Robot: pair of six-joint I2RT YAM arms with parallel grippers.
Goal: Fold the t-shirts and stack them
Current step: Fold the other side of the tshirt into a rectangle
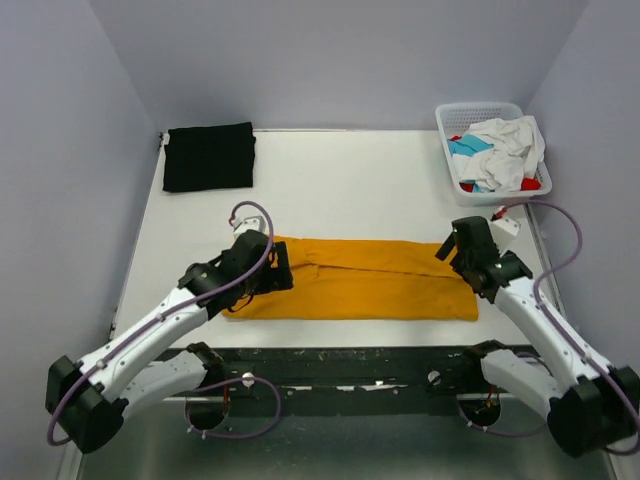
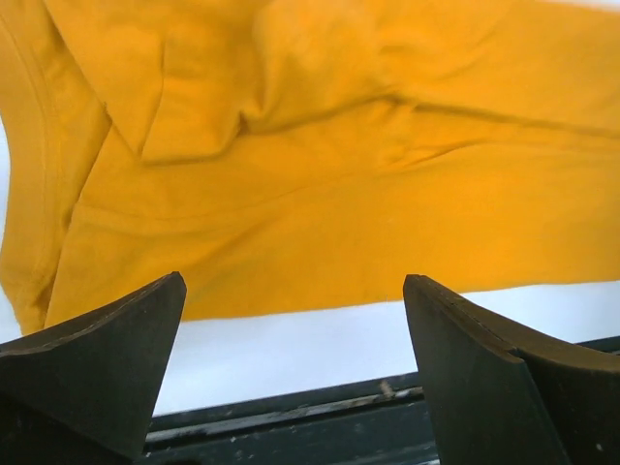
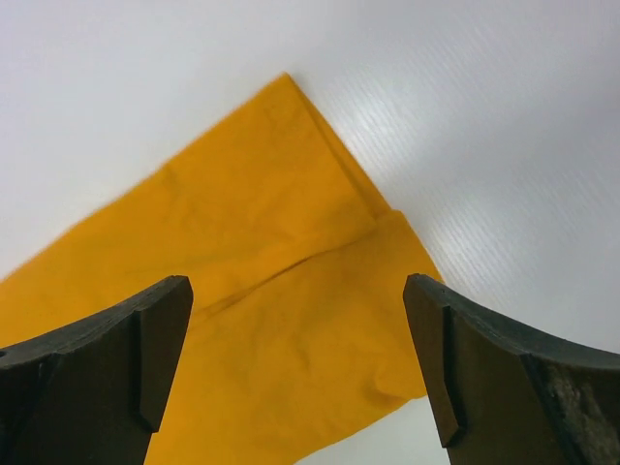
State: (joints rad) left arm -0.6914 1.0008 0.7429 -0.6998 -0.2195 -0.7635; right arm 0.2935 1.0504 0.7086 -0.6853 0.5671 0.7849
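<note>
- The mustard-orange t-shirt (image 1: 365,280) lies flat on the table (image 1: 350,190). It is folded into a long strip that runs from left to right, close to the front edge of the table.
- The left end effector (image 1: 283,268) is over the left end of this strip. Its jaws stand wide apart and there is nothing between them.
- In the left wrist view, the orange cloth fills the area beyond the two dark fingers (image 2: 107,358). A folded sleeve part is at the upper left, and a band of white table shows under the cloth's edge.
- The right end effector (image 1: 448,250) is at the right end of the strip, near its far corner. Its jaws are also wide apart and hold nothing.
- In the right wrist view, the end of the strip lies between and beyond the fingers (image 3: 484,358). I cannot tell if the tips touch the cloth.
- The black t-shirt (image 1: 209,157) lies folded in a square at the far left corner of the table, well apart from both arms.
- The white basket (image 1: 446,135) stands at the far right corner. It holds a loose heap of t-shirts (image 1: 500,155) in white, teal and red.
</note>
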